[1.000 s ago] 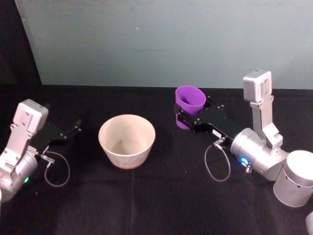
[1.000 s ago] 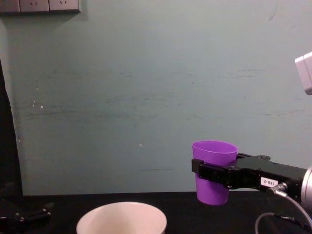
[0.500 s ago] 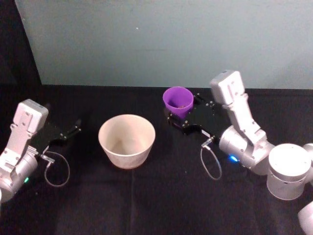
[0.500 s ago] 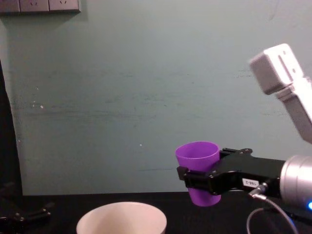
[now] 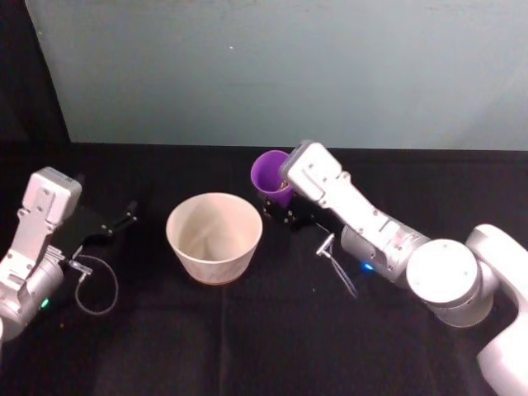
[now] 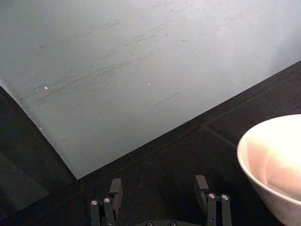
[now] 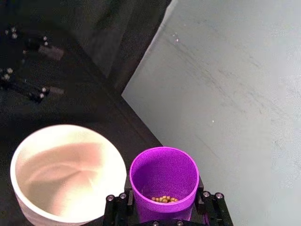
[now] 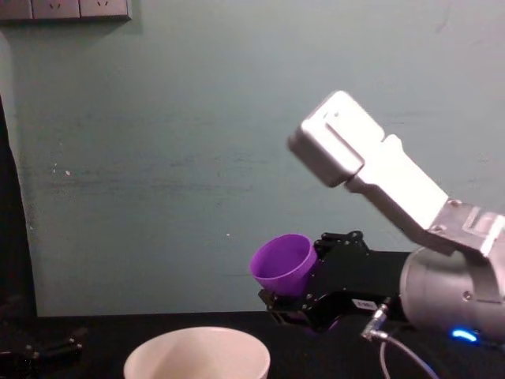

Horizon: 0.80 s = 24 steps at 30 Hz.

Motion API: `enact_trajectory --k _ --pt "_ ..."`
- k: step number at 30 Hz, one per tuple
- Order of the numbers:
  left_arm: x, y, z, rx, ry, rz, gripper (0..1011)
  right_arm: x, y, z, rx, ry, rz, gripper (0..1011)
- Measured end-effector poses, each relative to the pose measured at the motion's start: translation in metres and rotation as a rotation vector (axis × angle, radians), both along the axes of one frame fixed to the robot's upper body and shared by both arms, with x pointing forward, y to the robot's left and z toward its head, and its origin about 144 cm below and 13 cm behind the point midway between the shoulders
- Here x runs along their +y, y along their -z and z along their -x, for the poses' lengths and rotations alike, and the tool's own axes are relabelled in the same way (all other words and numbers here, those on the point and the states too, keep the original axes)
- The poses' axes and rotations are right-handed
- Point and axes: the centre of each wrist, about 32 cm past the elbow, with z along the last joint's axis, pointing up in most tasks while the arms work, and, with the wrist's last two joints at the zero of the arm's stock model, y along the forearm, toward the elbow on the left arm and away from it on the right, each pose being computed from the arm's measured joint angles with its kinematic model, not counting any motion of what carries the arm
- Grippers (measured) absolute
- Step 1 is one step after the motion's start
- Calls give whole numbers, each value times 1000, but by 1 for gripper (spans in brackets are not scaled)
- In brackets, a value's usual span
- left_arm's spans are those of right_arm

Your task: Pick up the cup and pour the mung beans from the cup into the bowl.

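right gripper clamped on cup, raised right of bowl, wrist canted, cup tilted left; left gripper parked left, fingers apart.

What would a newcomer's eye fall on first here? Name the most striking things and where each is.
The bright purple cup stands out, clamped in the right pincer, raised just right of the bowl and tilted toward it. A few mung beans lie in its bottom. The wide pale bowl sits mid-table with nothing in it; the left pincer rests open at far left.
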Motion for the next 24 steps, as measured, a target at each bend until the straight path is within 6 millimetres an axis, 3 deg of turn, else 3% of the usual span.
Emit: enact_trajectory --k 24 --pt "0 0 0 0 0 0 1011 44 -27 -10 -110 -67 434 723"
